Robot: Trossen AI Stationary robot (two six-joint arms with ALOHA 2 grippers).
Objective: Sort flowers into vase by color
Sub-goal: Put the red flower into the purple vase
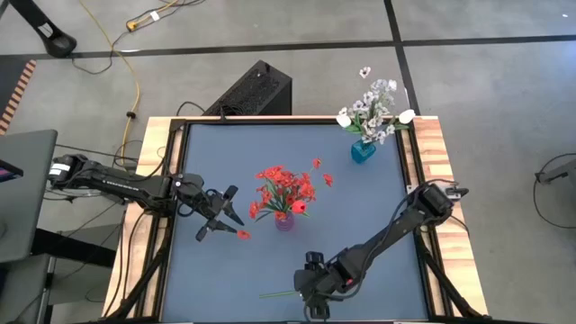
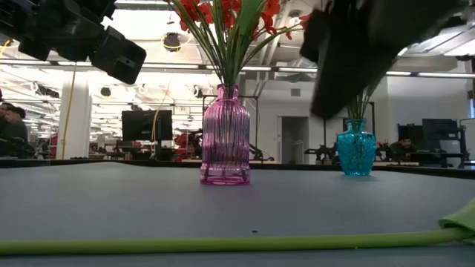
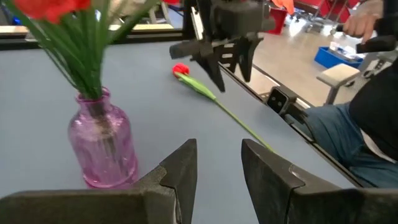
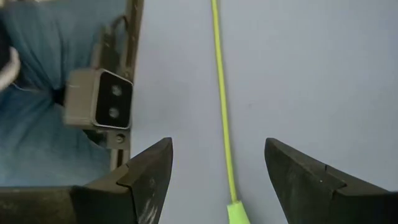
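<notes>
One red flower lies flat on the blue table near its near edge. Its green stem (image 4: 219, 74) shows as a stem (image 2: 223, 243) across the low view's foreground, and its red bud (image 3: 180, 70) shows in the left wrist view. My right gripper (image 4: 217, 180) hovers above it, open, one finger on each side of the stem, touching nothing. A pink vase (image 1: 284, 220) at the table's middle holds red flowers (image 1: 286, 187). A blue vase (image 1: 363, 150) at the far right holds white flowers (image 1: 374, 108). My left gripper (image 1: 225, 219) is open, left of the pink vase.
A small red blossom (image 1: 243, 234) reaches out from the pink vase beside my left gripper. The low camera (image 4: 99, 106) sits on the near edge, close to the stem. A person in blue trousers (image 3: 348, 134) sits just beyond that edge. Bare table (image 1: 360, 207) lies between the two vases.
</notes>
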